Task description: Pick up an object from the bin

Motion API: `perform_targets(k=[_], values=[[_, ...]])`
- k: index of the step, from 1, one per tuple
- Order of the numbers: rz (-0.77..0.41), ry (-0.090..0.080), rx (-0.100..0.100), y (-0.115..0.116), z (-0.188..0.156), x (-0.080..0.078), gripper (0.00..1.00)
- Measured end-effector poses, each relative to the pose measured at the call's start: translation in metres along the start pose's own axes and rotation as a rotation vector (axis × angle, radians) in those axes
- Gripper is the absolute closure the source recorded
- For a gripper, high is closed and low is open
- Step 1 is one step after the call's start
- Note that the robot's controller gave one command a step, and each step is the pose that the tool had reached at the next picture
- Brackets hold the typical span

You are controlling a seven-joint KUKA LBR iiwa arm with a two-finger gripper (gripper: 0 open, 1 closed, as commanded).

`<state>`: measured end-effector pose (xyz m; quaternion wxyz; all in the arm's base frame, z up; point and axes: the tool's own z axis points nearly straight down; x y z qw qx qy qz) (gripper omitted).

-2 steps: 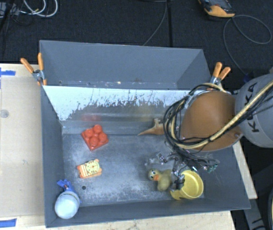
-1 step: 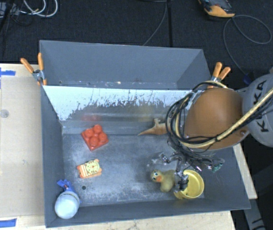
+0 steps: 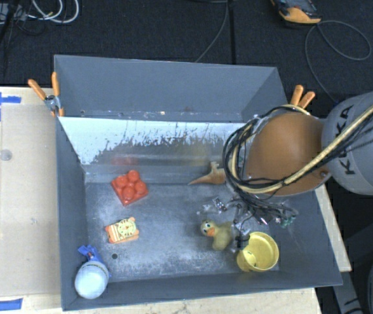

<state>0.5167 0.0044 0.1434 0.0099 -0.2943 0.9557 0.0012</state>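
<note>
Dark floor (image 3: 141, 25), pale cables (image 3: 52, 2) coiled top left, thin cable (image 3: 343, 41) looping top right

Grey metal bin (image 3: 167, 97), matt walls, floor scuffed with whitish scratches, red studded plastic brick (image 3: 129, 186), smooth yellow plastic cup (image 3: 260, 254), rubbery-looking yellow duck (image 3: 217, 235), smooth brown-orange wrist cover (image 3: 284, 152) with dull sheen

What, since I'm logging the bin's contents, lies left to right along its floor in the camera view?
From left: white bottle with blue cap, orange packet, yellow duck, yellow cup; the red block overlaps the packet sideways.
</note>
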Motion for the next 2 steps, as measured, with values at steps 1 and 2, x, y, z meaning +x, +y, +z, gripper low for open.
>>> perform_targets(k=[1, 2], values=[[0.019, 0.03, -0.023, 0.009, -0.002, 0.009, 1.0], [0.009, 0.015, -0.012, 0.002, -0.068, -0.001, 1.0]])
